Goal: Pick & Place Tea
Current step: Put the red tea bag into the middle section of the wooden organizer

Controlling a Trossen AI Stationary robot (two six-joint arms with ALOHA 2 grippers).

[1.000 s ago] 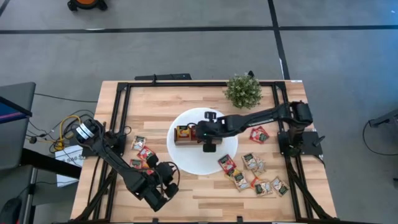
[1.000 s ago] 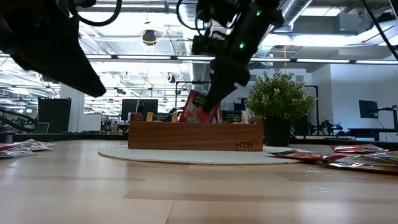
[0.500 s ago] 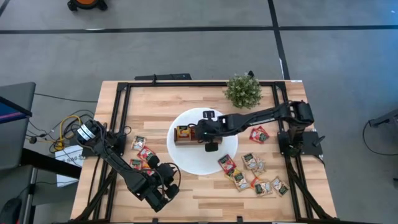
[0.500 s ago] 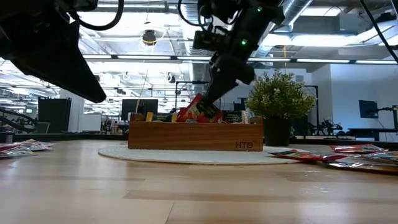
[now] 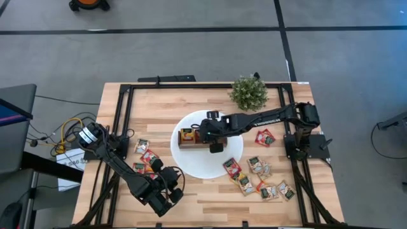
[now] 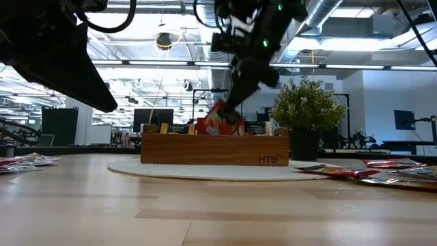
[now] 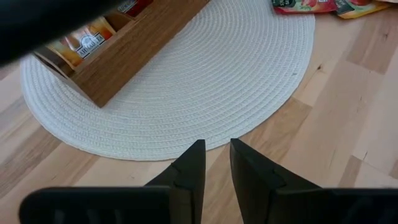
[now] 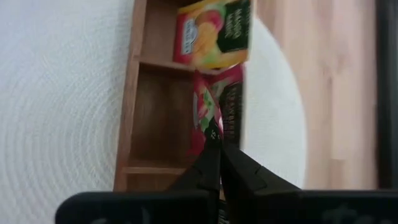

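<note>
A narrow wooden box (image 5: pixel 194 137) stands on a white woven disc (image 5: pixel 191 162). A yellow-orange tea sachet (image 8: pixel 214 34) sits in its end compartment. A red tea sachet (image 8: pixel 208 106) stands tilted in the middle compartment and sticks up over the rim (image 6: pixel 218 119). My right gripper (image 8: pixel 214 142) hangs over the box, shut, its tips at that sachet. My left gripper (image 7: pixel 216 155) hovers by the disc's near-left edge (image 5: pixel 173 183), slightly open, with nothing between its fingers. My right gripper meets the red sachet at its upper edge (image 8: pixel 213 127), the shut fingertips pinching it there as far as the wrist view shows. The fingers slant down from the table's right. The sachet leans in the middle compartment, its lower part inside the box.
Several loose tea sachets lie on the table right of the disc (image 5: pixel 257 175), one red one farther back (image 5: pixel 264 137), and a few on the left (image 5: pixel 145 156). A small green plant (image 5: pixel 249 92) stands at the back right. A black frame borders the table.
The red sachet still stands tilted and sticks up over the box rim. My right gripper has rolled at the wrist over the box and has risen a little.
</note>
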